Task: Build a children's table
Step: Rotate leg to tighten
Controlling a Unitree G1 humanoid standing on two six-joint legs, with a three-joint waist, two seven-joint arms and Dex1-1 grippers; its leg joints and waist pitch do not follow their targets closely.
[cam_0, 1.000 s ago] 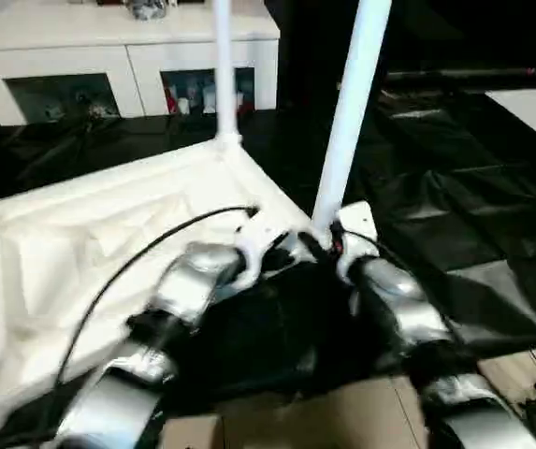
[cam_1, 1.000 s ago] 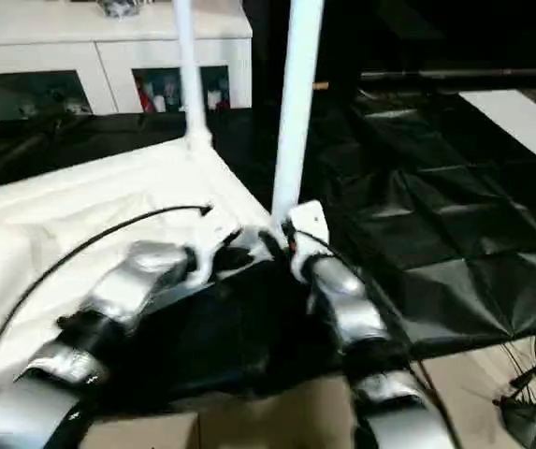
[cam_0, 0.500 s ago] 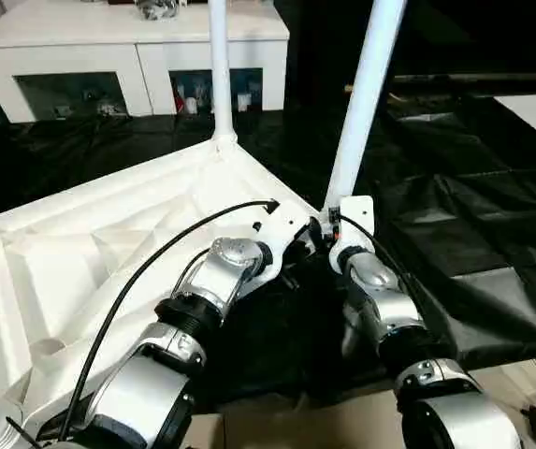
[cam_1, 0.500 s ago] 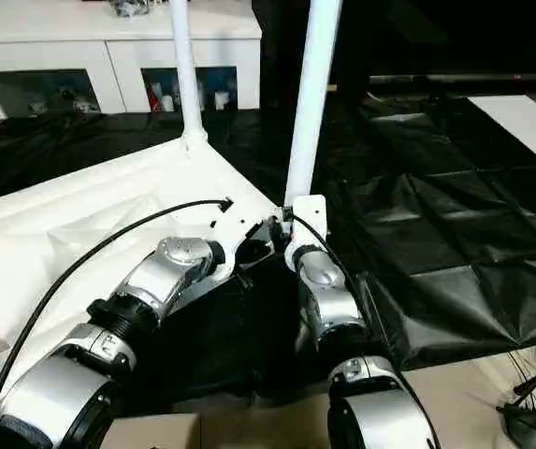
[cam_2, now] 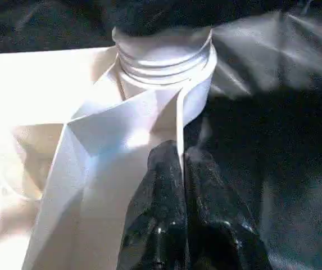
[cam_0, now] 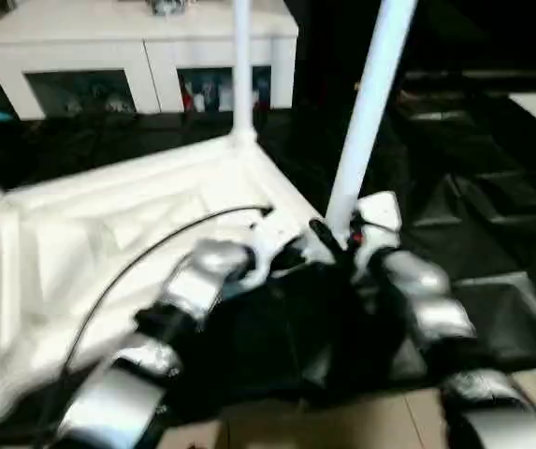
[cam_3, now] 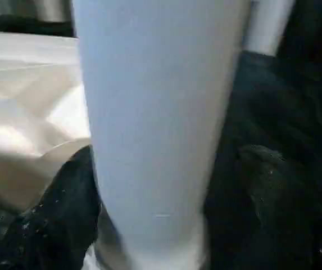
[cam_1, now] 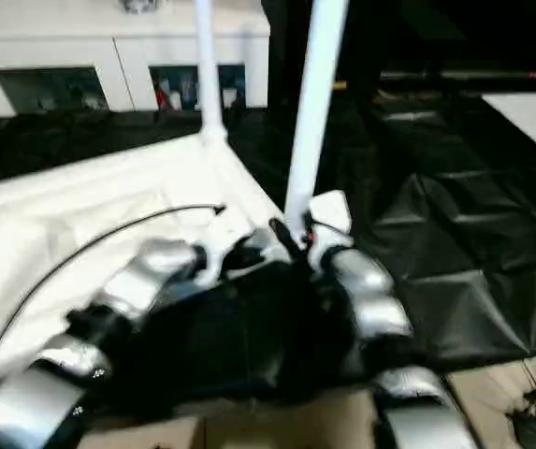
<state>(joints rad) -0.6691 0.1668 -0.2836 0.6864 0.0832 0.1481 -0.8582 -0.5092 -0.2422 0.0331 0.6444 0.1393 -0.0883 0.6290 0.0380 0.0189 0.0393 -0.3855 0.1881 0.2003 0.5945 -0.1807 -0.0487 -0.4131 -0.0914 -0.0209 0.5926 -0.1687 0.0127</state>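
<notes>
Black plastic sheeting [cam_0: 492, 215] over floor, upturned all-white plastic children's table [cam_0: 80, 243] at 11 o'clock, near white tube leg [cam_0: 366, 112] upright in corner socket, left end effector [cam_2: 183, 169] clenched on corner rim, right end effector [cam_3: 161, 225] straddling leg, fingers [cam_3: 59, 208] parted.

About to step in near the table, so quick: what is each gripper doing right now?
Left gripper: shut, holding the table top's corner rim.
Right gripper: open, fingers either side of the near leg, not clamped on it.
</notes>
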